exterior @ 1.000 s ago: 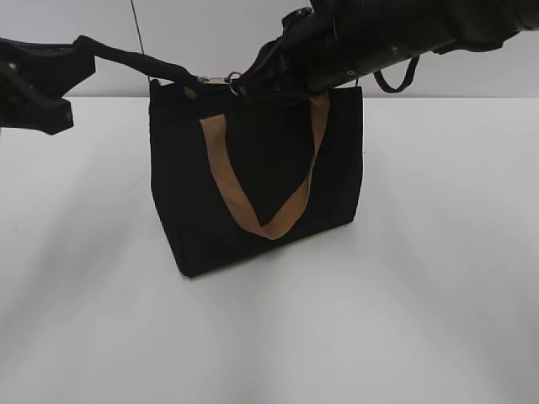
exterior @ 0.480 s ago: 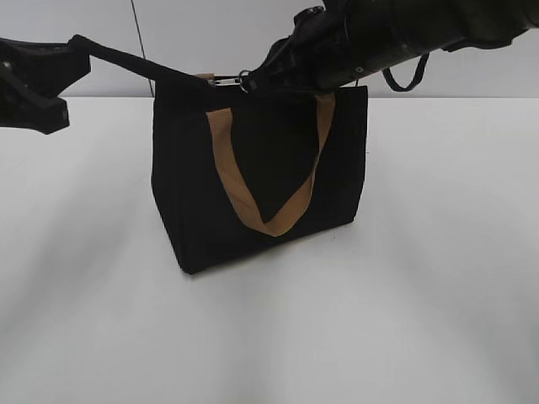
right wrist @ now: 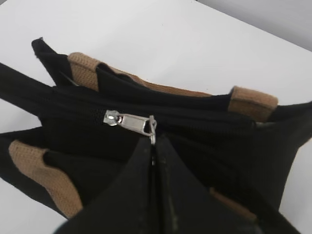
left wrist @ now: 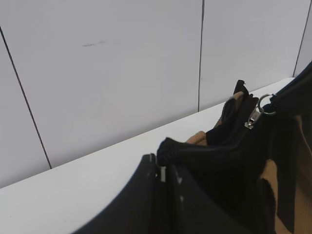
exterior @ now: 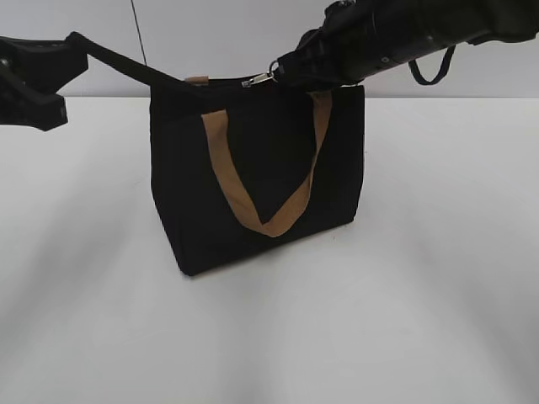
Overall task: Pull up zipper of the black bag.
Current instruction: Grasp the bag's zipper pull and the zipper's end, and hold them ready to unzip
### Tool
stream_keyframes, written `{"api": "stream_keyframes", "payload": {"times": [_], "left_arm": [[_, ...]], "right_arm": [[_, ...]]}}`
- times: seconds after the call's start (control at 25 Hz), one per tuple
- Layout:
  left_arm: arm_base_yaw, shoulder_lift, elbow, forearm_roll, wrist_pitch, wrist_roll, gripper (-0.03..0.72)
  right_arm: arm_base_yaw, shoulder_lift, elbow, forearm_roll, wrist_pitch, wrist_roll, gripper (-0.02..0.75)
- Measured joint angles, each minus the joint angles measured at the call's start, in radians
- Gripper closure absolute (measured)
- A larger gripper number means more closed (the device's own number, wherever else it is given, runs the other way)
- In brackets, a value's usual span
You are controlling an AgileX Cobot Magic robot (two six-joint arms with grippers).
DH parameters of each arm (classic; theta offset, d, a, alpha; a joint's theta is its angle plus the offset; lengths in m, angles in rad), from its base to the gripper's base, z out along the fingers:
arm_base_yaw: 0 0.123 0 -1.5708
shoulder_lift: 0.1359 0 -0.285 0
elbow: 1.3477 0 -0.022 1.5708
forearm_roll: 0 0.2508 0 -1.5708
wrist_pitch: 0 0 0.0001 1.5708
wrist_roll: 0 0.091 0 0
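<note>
Upright near the middle of the white tabletop (exterior: 438, 295), the black bag (exterior: 253, 185) has bare surface on its left, right and near sides, with a pale wall beyond its far side. At far left, the left gripper (left wrist: 163, 171) has its jaws shut on the black fabric tail at the bag's left top end, stretched taut. From the right, the right gripper (right wrist: 153, 146) pinches the ring of the zipper (right wrist: 129, 122) with closed jaws, roughly midway along the top edge. Whatever is inside the bag cannot be seen.
</note>
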Motion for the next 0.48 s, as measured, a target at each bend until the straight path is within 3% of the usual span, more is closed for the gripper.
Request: {"api": "stream_keyframes", "payload": {"times": [0.48], "left_arm": [[0.005, 0.0, 0.0, -0.001, 0.013, 0.0, 0.671]], "right_arm": [[-0.099, 0.0, 0.0, 0.0, -0.004, 0.018, 0.752]]}}
